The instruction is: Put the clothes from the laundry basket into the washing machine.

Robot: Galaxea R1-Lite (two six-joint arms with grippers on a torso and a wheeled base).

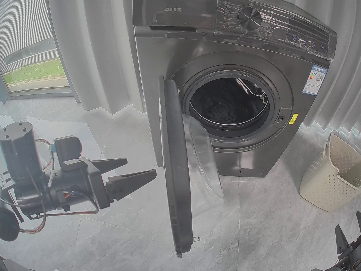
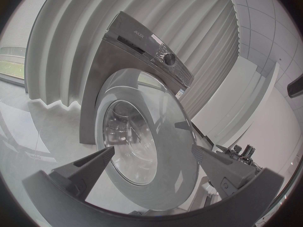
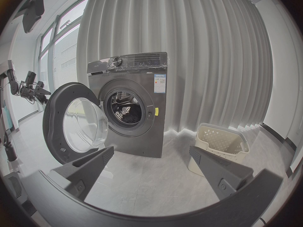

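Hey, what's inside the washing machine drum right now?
Dark clothes lie heaped in the drum of the washing machine, seen past its open door. The opening's rim hides the drum's bottom and sides, so the full load cannot be seen.

Our count so far:
- washing machine (image 1: pixel 233 53): one, with one door (image 1: pixel 175 162) and one dial (image 1: pixel 249 18).
- Stickers on its front: two, meaning one blue-and-white sticker (image 1: pixel 315 79) and one yellow sticker (image 1: pixel 293 118).
- laundry basket (image 1: pixel 334 174): one.
- clothes (image 1: pixel 222 102) inside the machine: we see one dark heap and can't split it into pieces, so we have no item count.
- Grippers: two, the left gripper (image 1: pixel 141 166) and the right gripper (image 3: pixel 151 150). Each has two fingers (image 1: pixel 131 180), four in total, and both pairs are spread.
- curtain (image 1: pixel 97 38): we log it as one run behind the machine.
- window (image 1: pixel 30 38): one.
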